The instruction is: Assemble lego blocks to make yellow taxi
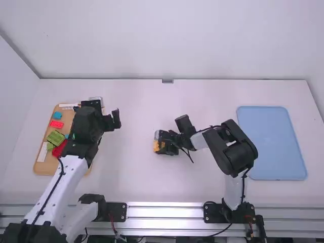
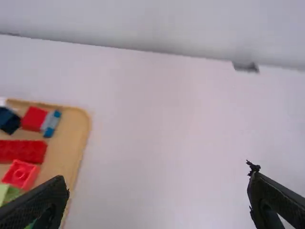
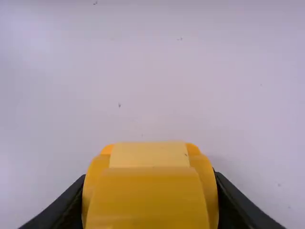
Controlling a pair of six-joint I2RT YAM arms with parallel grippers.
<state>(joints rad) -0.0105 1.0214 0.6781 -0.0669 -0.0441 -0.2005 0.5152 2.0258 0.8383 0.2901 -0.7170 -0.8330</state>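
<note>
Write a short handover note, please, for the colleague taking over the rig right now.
Left gripper: open, beside the wooden tray.
Right gripper: closed on the yellow piece, mid-table.
Parts: red, blue and green bricks lie on the wooden tray.
Done: yellow piece gripped; whether it is finished, I can't tell.
Left: probably check it, then add any missing blocks.

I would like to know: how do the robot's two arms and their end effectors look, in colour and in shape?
The left arm and the right arm have smooth white links and bulky black joints, with thin black cables along them. The left end effector and the right end effector are black and two-fingered; the left one's fingers taper and look rough-textured.
</note>
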